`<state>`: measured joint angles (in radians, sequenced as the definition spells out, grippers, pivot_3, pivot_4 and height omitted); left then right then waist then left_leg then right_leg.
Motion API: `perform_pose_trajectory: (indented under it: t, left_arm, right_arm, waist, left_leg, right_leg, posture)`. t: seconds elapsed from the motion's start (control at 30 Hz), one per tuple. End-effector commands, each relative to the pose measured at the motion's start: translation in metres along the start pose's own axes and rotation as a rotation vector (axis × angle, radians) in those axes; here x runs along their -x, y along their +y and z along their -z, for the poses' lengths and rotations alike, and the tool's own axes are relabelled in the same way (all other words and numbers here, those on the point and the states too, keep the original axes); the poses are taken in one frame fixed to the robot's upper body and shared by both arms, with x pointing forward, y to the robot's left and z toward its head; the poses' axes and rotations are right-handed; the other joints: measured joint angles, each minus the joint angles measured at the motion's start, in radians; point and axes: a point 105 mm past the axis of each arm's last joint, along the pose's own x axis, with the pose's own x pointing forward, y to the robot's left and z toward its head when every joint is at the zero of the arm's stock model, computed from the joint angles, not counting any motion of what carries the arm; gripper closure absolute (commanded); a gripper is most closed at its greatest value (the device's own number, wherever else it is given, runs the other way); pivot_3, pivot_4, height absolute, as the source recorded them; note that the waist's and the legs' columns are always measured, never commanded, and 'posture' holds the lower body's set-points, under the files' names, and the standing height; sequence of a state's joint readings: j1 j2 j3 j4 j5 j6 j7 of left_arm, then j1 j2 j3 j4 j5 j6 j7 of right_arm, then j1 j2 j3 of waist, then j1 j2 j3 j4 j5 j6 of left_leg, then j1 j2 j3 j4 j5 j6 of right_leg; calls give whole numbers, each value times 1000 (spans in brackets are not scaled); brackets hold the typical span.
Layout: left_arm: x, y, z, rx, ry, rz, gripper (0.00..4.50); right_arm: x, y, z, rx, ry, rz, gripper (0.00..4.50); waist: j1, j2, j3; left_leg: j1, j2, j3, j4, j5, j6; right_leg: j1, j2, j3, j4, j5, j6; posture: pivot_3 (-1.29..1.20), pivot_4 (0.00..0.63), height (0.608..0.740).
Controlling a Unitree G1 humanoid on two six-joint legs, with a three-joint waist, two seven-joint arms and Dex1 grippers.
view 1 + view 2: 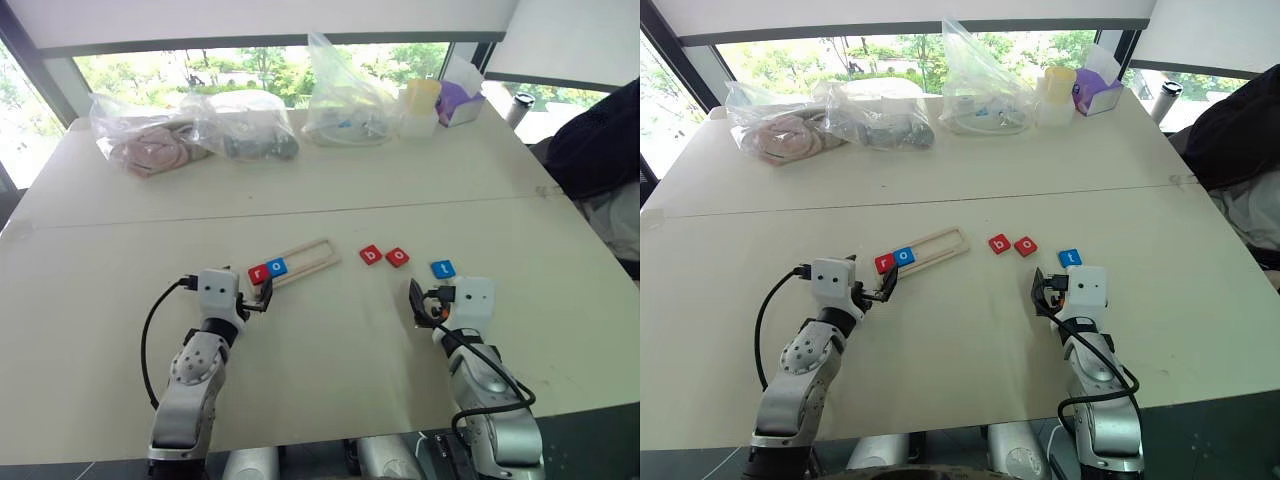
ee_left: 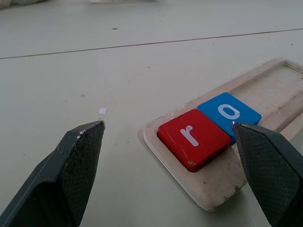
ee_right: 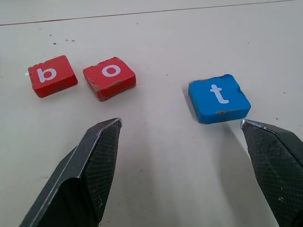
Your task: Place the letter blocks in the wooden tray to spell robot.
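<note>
White table (image 1: 330, 370) by windows, bags along far edge. Wooden tray (image 1: 305, 258) lies angled, red r block (image 2: 194, 137) and blue o block (image 2: 228, 112) seated at its near end. Red b block (image 3: 51, 74), red o block (image 3: 110, 77), blue t block (image 3: 218, 97) loose on the table to the tray's right. Left gripper (image 2: 182, 177) spread wide at the tray's end, empty; right gripper (image 3: 189, 175) spread wide near the t, empty.

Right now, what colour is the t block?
Blue, with a white letter: the t block shows best in the right wrist view.
</note>
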<state>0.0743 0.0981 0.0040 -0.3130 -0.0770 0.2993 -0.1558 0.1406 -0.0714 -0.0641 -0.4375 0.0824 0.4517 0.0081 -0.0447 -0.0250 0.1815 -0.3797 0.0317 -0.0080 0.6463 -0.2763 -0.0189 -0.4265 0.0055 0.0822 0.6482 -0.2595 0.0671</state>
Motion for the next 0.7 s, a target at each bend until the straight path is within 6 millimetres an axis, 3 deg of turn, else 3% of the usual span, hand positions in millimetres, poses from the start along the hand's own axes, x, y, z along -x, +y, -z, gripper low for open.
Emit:
perform_pose_trajectory:
  t: [0.03, 0.7]
  left_arm:
    - [2, 0, -9, -12, -32, 0, 0]
    - [2, 0, -13, -16, -57, 12, 0]
  right_arm:
    - [3, 0, -18, 10, -65, -2, 418]
    - [1, 2, -17, 21, -68, -11, 418]
  waist:
    - [0, 0, 0]
    - [0, 0, 0]
  left_leg:
    - [0, 0, 0, 0, 0, 0]
    - [0, 0, 0, 0, 0, 0]
  right_leg:
    - [0, 0, 0, 0, 0, 0]
    - [0, 0, 0, 0, 0, 0]
  posture:
    - [0, 150, 740]
    - [0, 150, 740]
